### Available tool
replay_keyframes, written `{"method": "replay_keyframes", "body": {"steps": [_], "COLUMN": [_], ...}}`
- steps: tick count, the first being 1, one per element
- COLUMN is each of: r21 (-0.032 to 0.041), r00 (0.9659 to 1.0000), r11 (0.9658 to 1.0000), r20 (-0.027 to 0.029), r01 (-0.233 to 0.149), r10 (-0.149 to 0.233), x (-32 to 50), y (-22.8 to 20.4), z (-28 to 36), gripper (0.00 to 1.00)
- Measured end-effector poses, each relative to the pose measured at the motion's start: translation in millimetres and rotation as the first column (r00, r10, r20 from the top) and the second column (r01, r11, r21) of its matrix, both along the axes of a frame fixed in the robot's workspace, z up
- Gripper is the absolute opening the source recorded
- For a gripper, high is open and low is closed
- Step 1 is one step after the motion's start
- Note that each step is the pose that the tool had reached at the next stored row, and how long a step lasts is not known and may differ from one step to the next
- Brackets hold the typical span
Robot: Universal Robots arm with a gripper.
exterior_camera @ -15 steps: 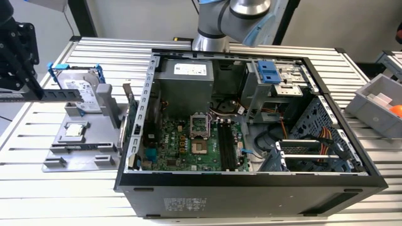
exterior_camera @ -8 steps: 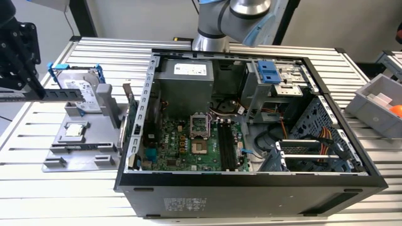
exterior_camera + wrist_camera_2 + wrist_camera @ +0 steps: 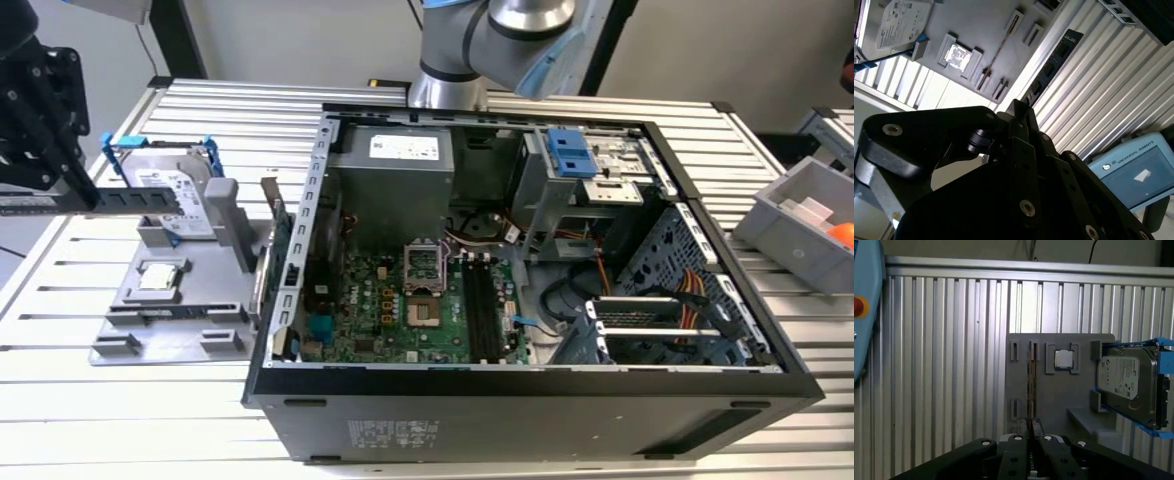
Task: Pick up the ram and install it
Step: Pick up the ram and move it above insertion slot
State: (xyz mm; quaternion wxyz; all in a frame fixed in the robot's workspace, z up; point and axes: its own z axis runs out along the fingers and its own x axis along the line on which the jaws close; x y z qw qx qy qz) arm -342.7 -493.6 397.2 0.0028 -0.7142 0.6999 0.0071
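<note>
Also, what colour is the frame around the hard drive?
Blue; the frame shows best in the first wrist view.

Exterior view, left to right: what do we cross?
Gripper with its fingers shut on the ram → open computer case, and inside it the motherboard then the blue drive bracket → grey bin. The hard drive and CPU chip overlap the ram, so they are left out.

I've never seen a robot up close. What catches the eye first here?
The big open computer case in the middle of the exterior view, green motherboard bared, stands out. In the first wrist view the black claw grips the ram edge-on, with a grey tray carrying a blue-framed hard drive beyond.
</note>
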Motion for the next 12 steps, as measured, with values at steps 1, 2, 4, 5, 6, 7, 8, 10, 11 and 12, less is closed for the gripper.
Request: {"method": "replay_keyframes", "body": {"steps": [1,2,4,5,6,7,8,10,11,12], "r21": [0.0000,-0.0001,0.0000,0.0000,0.0000,0.0000,0.0000,0.0000,0.0000,0.0000], "r00": [1.0000,1.0000,1.0000,1.0000,1.0000,1.0000,1.0000,1.0000,1.0000,1.0000], "r11": [1.0000,1.0000,1.0000,1.0000,1.0000,1.0000,1.0000,1.0000,1.0000,1.0000], "r20": [0.0001,0.0000,0.0000,0.0000,0.0000,0.0000,0.0000,0.0001,0.0001,0.0001], "r01": [0.000,0.000,0.000,0.000,0.000,0.000,0.000,0.000,0.000,0.000], "r10": [0.000,0.000,0.000,0.000,0.000,0.000,0.000,0.000,0.000,0.000], "x": [0.3,0.9,3.3,4.7,6.2,7.6,9.0,11.5,12.7,13.7], "y": [0.3,0.7,1.8,2.4,3.2,4.0,4.9,6.3,7.0,7.7], "z": [0.0,0.0,0.0,0.0,0.0,0.0,0.0,0.0,0.0,0.0], "gripper": [0.00,0.00,0.00,0.00,0.00,0.00,0.00,0.00,0.00,0.00]}}
